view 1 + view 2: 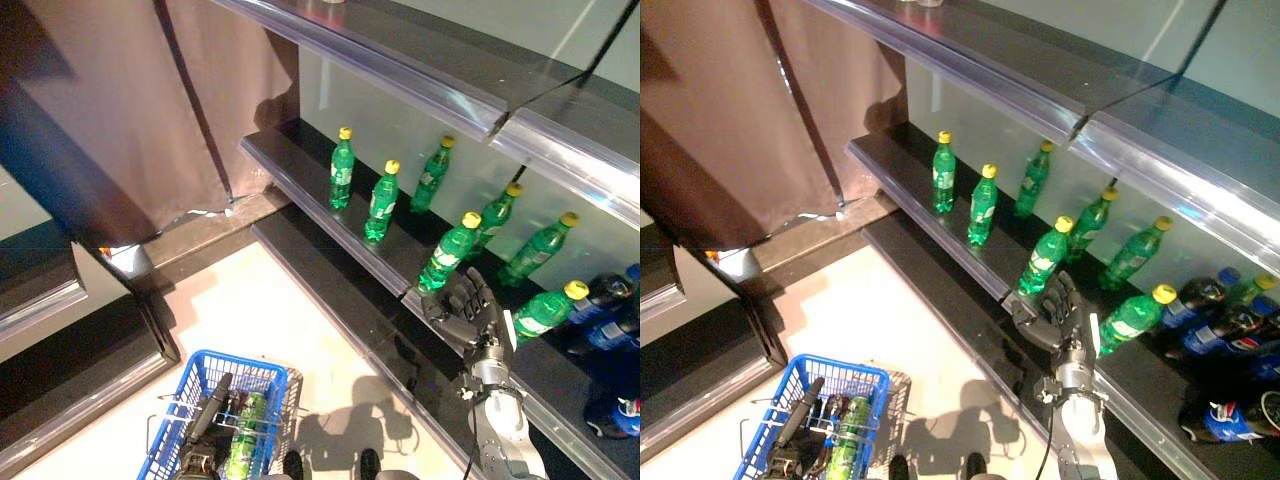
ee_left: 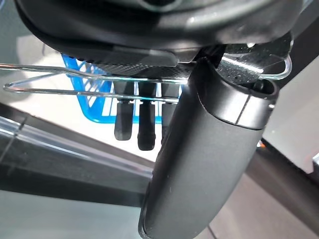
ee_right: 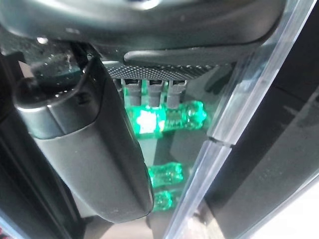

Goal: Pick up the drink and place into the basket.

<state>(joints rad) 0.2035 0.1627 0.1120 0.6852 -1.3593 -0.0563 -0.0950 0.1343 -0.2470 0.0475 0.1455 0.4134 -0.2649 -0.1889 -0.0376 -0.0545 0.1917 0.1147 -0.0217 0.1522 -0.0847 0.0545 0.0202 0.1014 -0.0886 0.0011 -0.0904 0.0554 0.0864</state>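
Several green drink bottles with yellow caps stand on the dark shelf (image 1: pixel 300 170). The nearest one (image 1: pixel 447 255) stands just beyond my right hand (image 1: pixel 468 312), whose fingers are straight and open, reaching toward it without closing round it. In the right wrist view the fingers (image 3: pixel 149 92) point at this green bottle (image 3: pixel 169 117). Low on the left hangs the blue basket (image 1: pixel 215 362), with my left hand (image 1: pixel 208 415) curled round its wire handle (image 2: pixel 75 82). A green bottle (image 1: pixel 243 435) lies inside the basket.
Another green bottle (image 1: pixel 545 308) sits just right of my right hand. Dark cola bottles with blue labels (image 1: pixel 605 300) crowd the shelf's right end. A higher shelf (image 1: pixel 420 70) overhangs. A brown curtain (image 1: pixel 150 100) hangs at the left above pale floor (image 1: pixel 260 310).
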